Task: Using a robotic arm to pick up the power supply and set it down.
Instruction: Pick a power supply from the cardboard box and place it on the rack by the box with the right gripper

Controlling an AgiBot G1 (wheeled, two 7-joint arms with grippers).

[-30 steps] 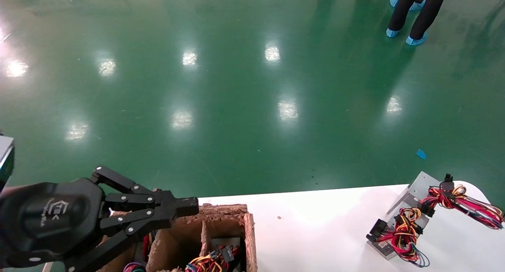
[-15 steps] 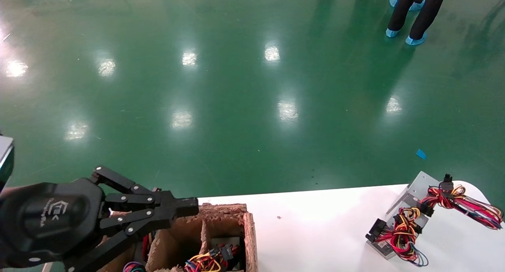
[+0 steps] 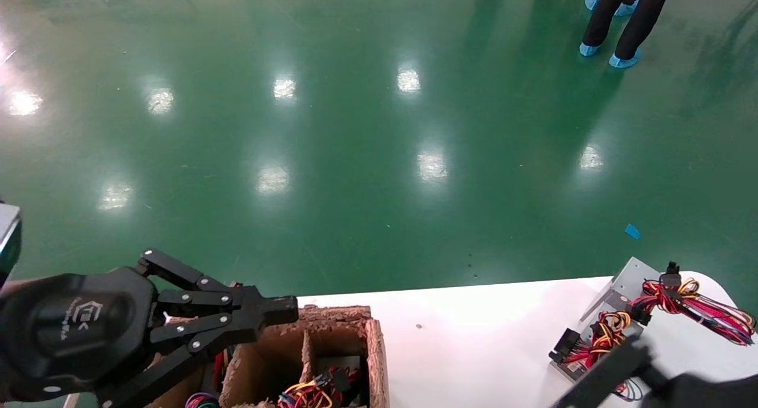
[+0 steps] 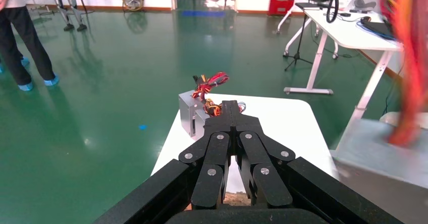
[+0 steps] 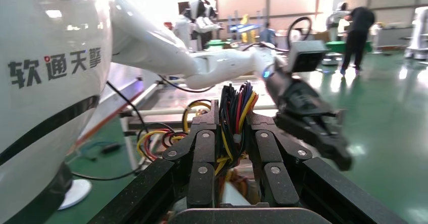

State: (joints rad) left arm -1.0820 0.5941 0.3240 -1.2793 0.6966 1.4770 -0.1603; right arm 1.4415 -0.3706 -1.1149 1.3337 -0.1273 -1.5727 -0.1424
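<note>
Pinching with the right gripper a wire bundle of black, yellow, red and blue leads, fingers closed on it from both sides; cannot tell from the right wrist view what the leads run down to. Appears in the head view only as a dark blurred shape at the near right edge of the white table, just in front of the power supply lying at that table's right end, grey case down, red and yellow cables piled on top. Shows, in the left wrist view, a second grey case close by and blurred, with red and orange wires rising from it. Holds the left gripper pressed together and empty above the far left corner of the cardboard box at the table's left end, divided into compartments with more coloured cables inside
</note>
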